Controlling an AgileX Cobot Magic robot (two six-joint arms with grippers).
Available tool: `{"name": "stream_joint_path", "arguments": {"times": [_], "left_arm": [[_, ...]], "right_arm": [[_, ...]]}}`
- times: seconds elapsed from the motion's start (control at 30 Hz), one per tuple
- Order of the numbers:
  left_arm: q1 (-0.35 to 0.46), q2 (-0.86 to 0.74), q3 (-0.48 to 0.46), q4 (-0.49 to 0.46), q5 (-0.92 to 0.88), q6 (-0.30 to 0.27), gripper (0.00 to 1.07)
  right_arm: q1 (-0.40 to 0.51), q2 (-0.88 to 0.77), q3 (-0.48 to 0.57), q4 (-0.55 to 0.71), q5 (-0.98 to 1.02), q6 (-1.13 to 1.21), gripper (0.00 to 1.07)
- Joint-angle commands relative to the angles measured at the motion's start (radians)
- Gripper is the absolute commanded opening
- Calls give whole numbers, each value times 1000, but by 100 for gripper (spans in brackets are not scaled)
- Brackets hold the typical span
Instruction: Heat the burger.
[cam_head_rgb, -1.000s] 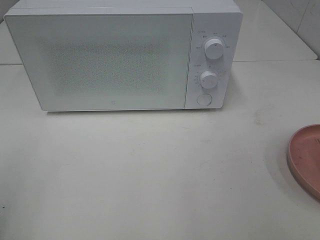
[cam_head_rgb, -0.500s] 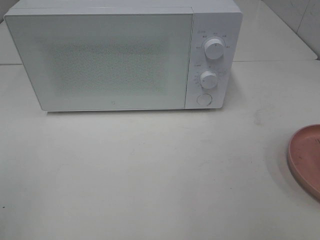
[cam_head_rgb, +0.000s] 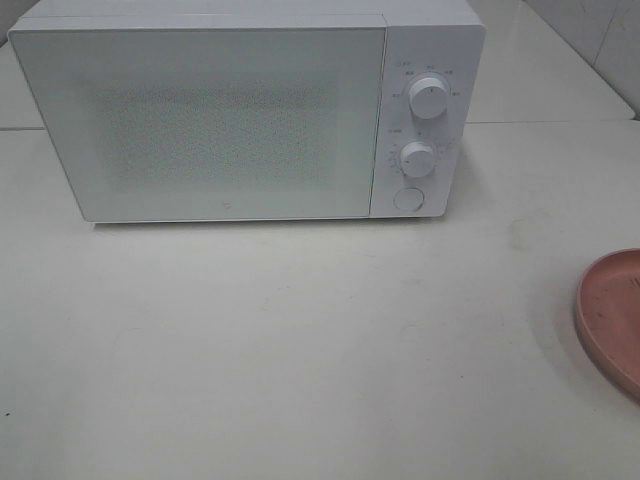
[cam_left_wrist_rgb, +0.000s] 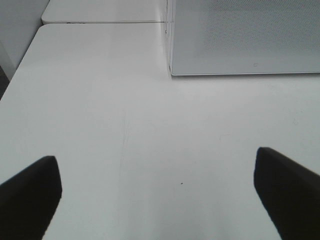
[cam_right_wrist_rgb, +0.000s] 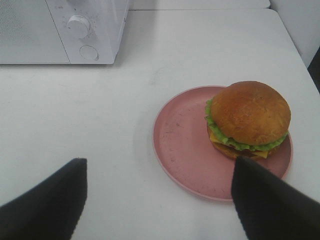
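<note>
The burger (cam_right_wrist_rgb: 248, 120), with glossy brown bun, green lettuce and yellow cheese, sits upright on a round pink plate (cam_right_wrist_rgb: 185, 145); only the plate's edge (cam_head_rgb: 612, 320) shows at the right border of the high view. My right gripper (cam_right_wrist_rgb: 160, 200) stands open, short of the plate, its dark fingers (cam_right_wrist_rgb: 47, 205) apart and holding nothing. The white microwave (cam_head_rgb: 250, 110) stands at the back of the table with its door closed. My left gripper (cam_left_wrist_rgb: 157, 195) is wide open over bare tabletop, off the microwave's left front corner (cam_left_wrist_rgb: 172, 70). Neither arm shows in the high view.
Two round knobs (cam_head_rgb: 428, 98) and a round button (cam_head_rgb: 407, 198) sit on the microwave's right panel. A seam between table sections (cam_head_rgb: 560, 122) runs behind the microwave. The white table (cam_head_rgb: 300, 340) stretches in front of it.
</note>
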Motion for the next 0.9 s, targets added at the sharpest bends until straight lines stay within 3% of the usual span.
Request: {"name": "stream_joint_path", "arguments": {"times": [0.03, 0.9], "left_arm": [[2, -33, 4, -8, -8, -6, 100], [2, -32, 4, -8, -8, -5, 100]], "right_arm": [[-6, -22, 3, 2, -5, -9, 76], [-6, -20, 3, 2, -5, -9, 76]]}}
